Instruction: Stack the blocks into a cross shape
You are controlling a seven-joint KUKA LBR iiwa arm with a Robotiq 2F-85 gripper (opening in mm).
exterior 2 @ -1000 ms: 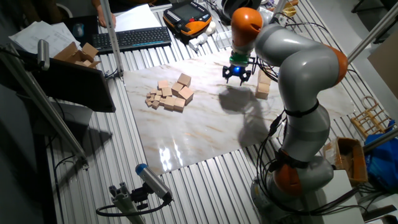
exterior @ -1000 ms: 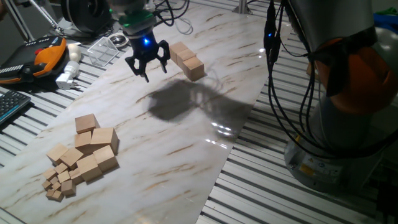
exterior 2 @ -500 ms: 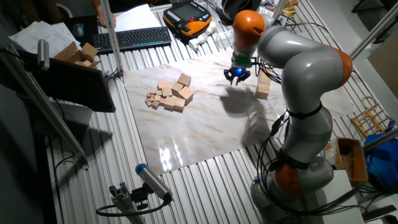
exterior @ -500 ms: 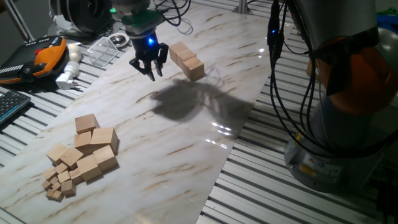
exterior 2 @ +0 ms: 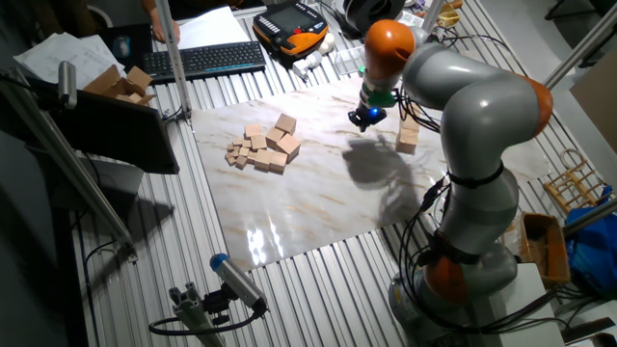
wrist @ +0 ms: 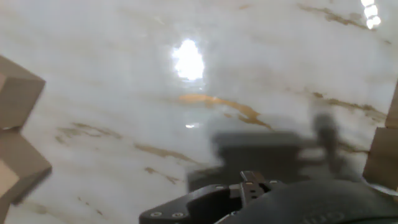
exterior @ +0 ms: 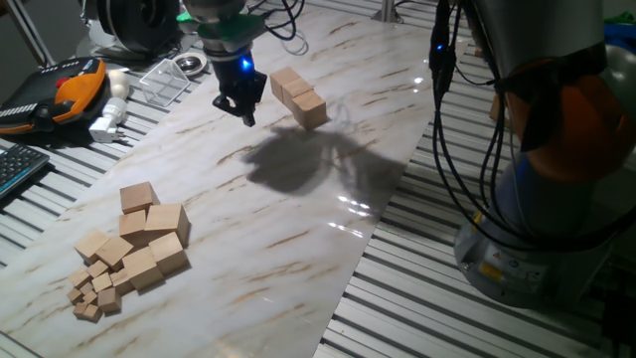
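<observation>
tool (exterior: 244,107) closed, empty (above marble); blocks (exterior: 299,96) in row beside

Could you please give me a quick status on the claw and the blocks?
Claw shut, holding nothing, above the marble board. Row of light tan wooden blocks just beside it; loose pile of wooden cubes at the near end. Nothing between them.

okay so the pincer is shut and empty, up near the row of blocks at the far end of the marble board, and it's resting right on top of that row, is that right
Not quite. The pincer is shut and empty near the row of blocks at the far end of the marble board, but it is not resting on that row. One fixed view shows it beside the row, apart from it, above bare marble.
</observation>
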